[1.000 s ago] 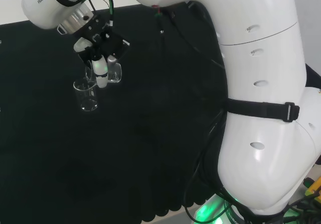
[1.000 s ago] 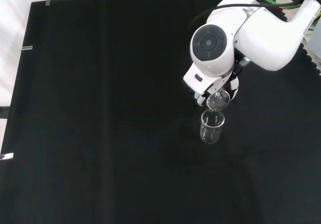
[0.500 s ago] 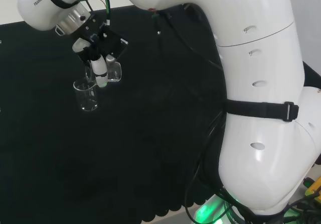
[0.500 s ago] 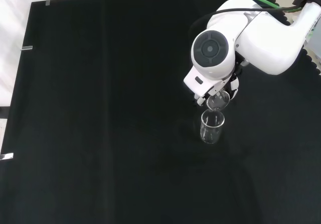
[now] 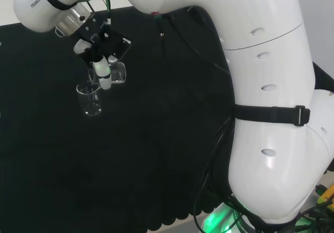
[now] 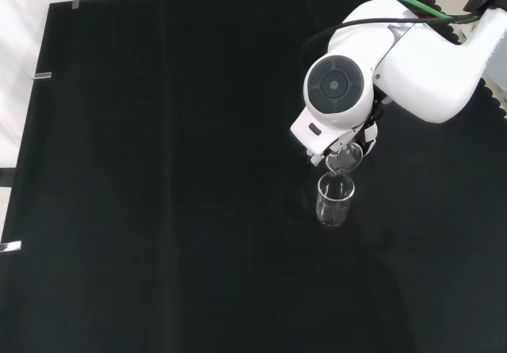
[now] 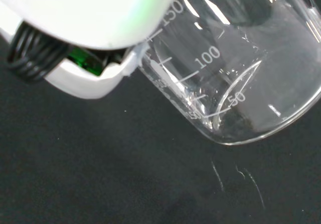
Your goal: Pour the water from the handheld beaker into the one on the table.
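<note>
Handheld beaker (image 5: 117, 73) is sitting tipped over in the upper left of the head view, its mouth leaning down toward the table beaker (image 5: 90, 99), which is standing upright on the black worktop (image 5: 156, 154) just below and left of it. In the front view the handheld beaker (image 6: 344, 159) is hanging right above the rim of the table beaker (image 6: 334, 200), right of frame centre, lip close to or touching the rim — can't tell which. Wrist view is showing the handheld beaker (image 7: 235, 68) close up, tilted, with a curved liquid line low near its base, so some water seems to be left in it; no stream is visible. Can't tell how much water is in the table beaker, glass is too clear. The hand (image 5: 99, 60) is gripping it from above, fingers (image 5: 104, 76) curled round the handheld beaker's wall. My read: pour is underway or near its end, tilt is set and position over the target looks right. Left to do: finishing the drain of the last water, then righting the beaker. Big white arm link (image 6: 341, 92) is covering most of the hand in the front view.
</note>
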`<state>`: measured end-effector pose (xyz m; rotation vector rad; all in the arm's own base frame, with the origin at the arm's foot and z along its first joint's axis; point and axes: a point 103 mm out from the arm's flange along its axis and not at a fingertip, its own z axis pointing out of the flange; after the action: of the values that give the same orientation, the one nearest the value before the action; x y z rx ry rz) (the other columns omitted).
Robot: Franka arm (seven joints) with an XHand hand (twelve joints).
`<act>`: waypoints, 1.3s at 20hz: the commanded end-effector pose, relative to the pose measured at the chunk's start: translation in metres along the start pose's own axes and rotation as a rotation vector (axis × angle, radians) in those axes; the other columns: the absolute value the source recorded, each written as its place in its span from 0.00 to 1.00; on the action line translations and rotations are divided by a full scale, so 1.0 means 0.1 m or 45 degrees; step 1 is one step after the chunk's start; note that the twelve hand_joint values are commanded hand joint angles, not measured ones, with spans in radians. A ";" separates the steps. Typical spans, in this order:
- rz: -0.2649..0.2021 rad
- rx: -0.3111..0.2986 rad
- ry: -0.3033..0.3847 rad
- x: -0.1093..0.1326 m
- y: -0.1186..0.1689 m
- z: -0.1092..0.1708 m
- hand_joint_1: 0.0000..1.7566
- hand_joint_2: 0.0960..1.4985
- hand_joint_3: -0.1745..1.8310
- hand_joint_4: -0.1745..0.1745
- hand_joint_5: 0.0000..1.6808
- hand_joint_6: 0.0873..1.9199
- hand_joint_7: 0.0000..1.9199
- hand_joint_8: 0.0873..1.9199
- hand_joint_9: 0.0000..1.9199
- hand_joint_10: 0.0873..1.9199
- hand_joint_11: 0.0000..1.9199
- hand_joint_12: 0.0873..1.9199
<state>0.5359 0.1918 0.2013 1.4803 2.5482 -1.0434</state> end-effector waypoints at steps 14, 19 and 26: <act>0.007 0.018 -0.044 0.01 -0.04 -0.03 0.82 0.36 0.41 0.00 0.81 0.20 0.72 0.25 0.82 0.00 0.70 0.32; 0.005 0.027 -0.061 0.05 -0.03 -0.04 0.82 0.36 0.41 0.00 0.81 0.20 0.72 0.25 0.82 0.00 0.70 0.32; 0.012 0.049 -0.093 0.10 0.01 -0.07 0.82 0.35 0.41 0.00 0.81 0.20 0.72 0.25 0.82 0.00 0.70 0.31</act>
<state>0.5321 0.1974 0.2030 1.4430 2.5036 -1.1074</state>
